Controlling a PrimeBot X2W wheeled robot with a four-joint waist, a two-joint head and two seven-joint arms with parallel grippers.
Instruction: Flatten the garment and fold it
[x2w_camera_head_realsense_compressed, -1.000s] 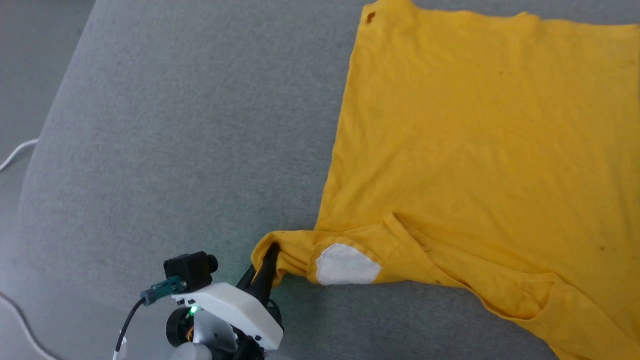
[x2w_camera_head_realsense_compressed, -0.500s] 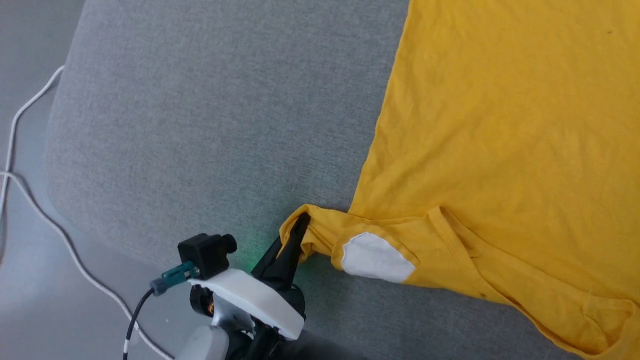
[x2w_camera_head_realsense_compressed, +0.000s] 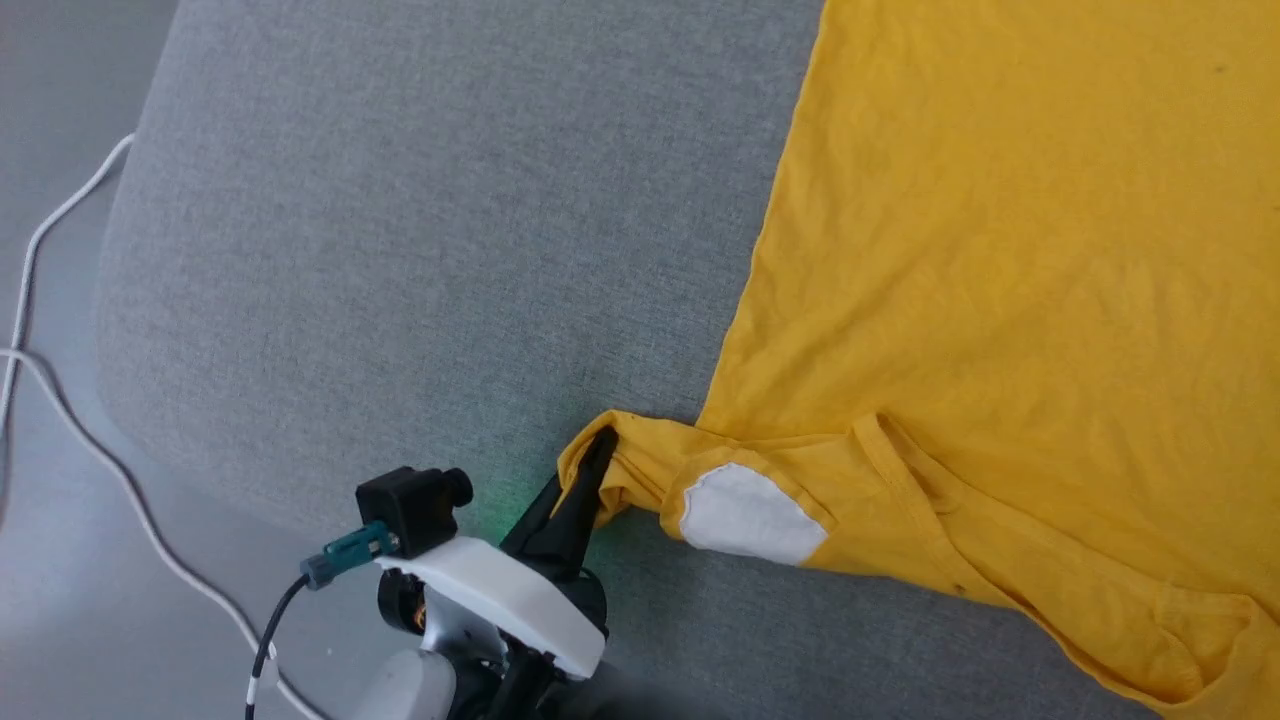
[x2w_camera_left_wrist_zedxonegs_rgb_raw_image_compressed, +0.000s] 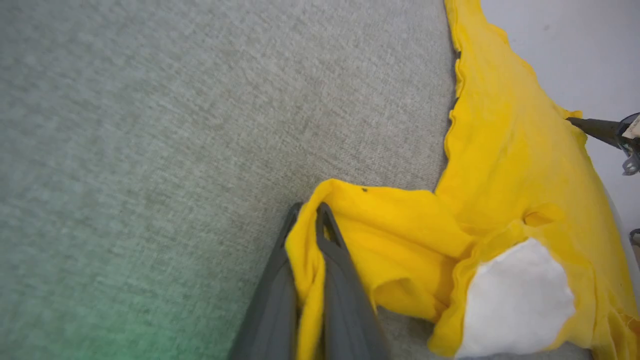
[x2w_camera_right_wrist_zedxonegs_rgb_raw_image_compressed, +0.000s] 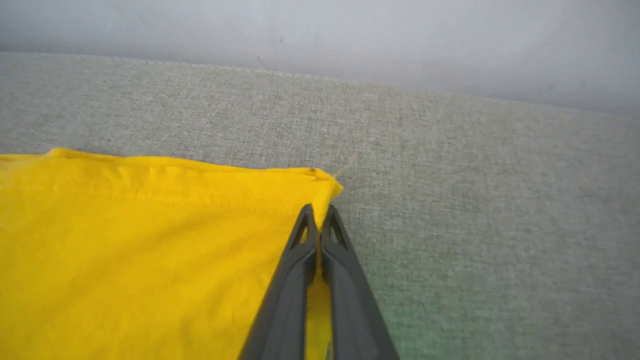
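The right hand (x2w_camera_right_wrist_zedxonegs_rgb_raw_image_compressed: 318, 210), gaping a second ago, has just clenched on a hemmed corner of the shirt (x2w_camera_head_realsense_compressed: 1000, 250). The left hand (x2w_camera_head_realsense_compressed: 604, 436) stays clamped on the bunched sleeve beside the white patch (x2w_camera_head_realsense_compressed: 750, 515). With both hands gripping, pulling the shirt flat can probably begin. It lies spread on the grey pad (x2w_camera_head_realsense_compressed: 400, 250), its long axis running away from the robot and leaning slightly right, sleeve end nearest.

I see a wide grey woven-fabric cushion (x2w_camera_head_realsense_compressed: 400, 250) with a rounded corner; beside it, smooth pale grey floor (x2w_camera_head_realsense_compressed: 60, 620) with thin white cables (x2w_camera_head_realsense_compressed: 82, 187) trailing across it.
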